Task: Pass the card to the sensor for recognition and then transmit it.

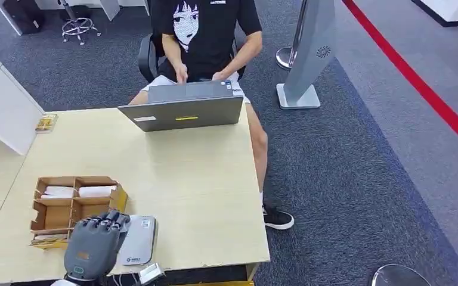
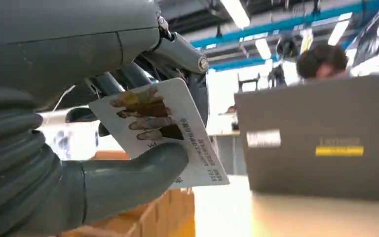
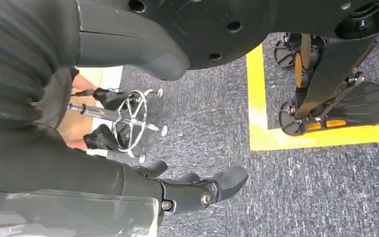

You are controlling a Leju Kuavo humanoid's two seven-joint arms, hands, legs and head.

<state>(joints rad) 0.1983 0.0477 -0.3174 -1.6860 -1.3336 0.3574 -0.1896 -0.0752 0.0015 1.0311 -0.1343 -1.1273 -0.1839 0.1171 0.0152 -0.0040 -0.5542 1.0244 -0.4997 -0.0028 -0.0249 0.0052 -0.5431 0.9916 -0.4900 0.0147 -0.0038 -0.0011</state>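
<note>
My left hand (image 1: 92, 245) hovers at the table's near edge, back of the hand upward, between the cardboard box (image 1: 74, 202) and the flat grey sensor pad (image 1: 138, 239), overlapping the pad's left edge. In the left wrist view this hand (image 2: 54, 163) holds a white card (image 2: 165, 131) printed with pictures and text, the thumb (image 2: 133, 173) pressed on its face and dark fingers behind it. The card is tilted. My right hand (image 3: 143, 182) hangs beside my body above the carpet, its fingers (image 3: 207, 190) apart with nothing in them.
A person sits at the table's far side behind a grey laptop (image 1: 182, 110). A white partition (image 1: 3, 107) stands at the left. The cardboard box holds white papers. A silver floor stand (image 1: 307, 59) and red line (image 1: 417, 77) lie to the right.
</note>
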